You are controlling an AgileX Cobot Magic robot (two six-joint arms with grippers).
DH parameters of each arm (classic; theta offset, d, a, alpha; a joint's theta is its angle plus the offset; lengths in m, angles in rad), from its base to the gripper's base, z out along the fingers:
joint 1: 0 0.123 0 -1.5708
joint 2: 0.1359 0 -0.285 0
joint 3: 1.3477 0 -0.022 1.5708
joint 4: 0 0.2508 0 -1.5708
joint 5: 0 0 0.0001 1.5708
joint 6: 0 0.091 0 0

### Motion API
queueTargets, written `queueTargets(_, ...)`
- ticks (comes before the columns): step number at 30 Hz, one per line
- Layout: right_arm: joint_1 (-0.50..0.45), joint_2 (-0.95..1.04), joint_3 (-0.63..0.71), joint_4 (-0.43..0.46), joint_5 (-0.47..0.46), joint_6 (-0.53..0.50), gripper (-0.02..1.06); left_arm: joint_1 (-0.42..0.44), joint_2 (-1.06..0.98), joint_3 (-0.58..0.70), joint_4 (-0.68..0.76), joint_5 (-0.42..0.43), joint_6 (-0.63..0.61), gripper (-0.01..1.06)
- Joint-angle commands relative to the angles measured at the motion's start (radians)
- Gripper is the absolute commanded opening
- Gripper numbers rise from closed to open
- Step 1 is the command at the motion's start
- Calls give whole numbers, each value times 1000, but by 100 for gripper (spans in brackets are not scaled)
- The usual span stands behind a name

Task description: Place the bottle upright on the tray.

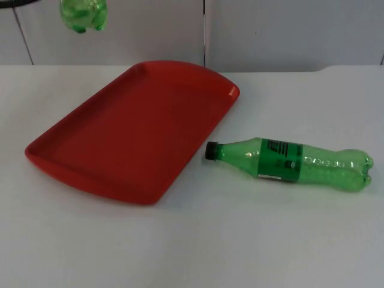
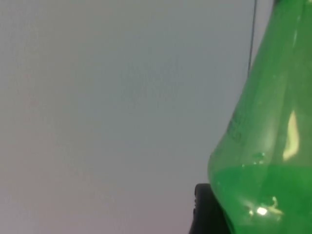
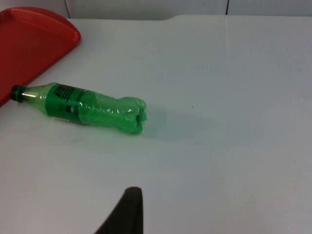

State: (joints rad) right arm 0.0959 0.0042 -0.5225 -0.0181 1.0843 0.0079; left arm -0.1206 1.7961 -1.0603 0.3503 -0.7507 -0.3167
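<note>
Not done — one bottle (image 1: pixel 294 162) lies on its side on the table (image 1: pixel 240 240), cap just beside the tray (image 1: pixel 120 132). Second bottle (image 1: pixel 84 13) hangs high w/ left gripper; it's held. Right gripper (image 3: pixel 127 214) waits near, fingers unclear.

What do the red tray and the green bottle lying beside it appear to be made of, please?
The red tray looks like moulded plastic with a smooth, semi-matte finish: uniform colour, rounded raised rim, soft sheen. The green bottle looks like thin, clear-tinted plastic, likely PET: you can see through it, it shows bright glints, and it has a printed label band and a black cap.
</note>
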Motion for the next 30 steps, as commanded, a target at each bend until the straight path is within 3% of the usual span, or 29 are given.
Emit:
queueTargets(1, -7, -4, 7, 3, -7, 0, 105, 2, 27, -4, -19, -54, 22, 0)
queueTargets(2, -7, -4, 7, 3, -7, 0, 105, 2, 58, -4, -18, -106, 25, 0)
queueTargets(3, -7, -4, 7, 3, -7, 0, 105, 2, 58, -4, -18, -106, 25, 0)
queueTargets(7, -7, -4, 7, 3, -7, 0, 105, 2, 153, -4, -12, -294, 48, 0)
queueTargets(10, -7, -4, 7, 3, -7, 0, 105, 2, 195, -4, 13, -342, 59, 0)
queueTargets(19, -7, -4, 7, 3, -7, 0, 105, 2, 329, -4, 10, -412, 156, 0)
queueTargets(27, -7, -4, 7, 1, -7, 0, 105, 2, 401, -4, -8, -422, 189, 0)
queueTargets(30, -7, -4, 7, 1, -7, 0, 105, 2, 451, -4, -23, -467, 191, 0)
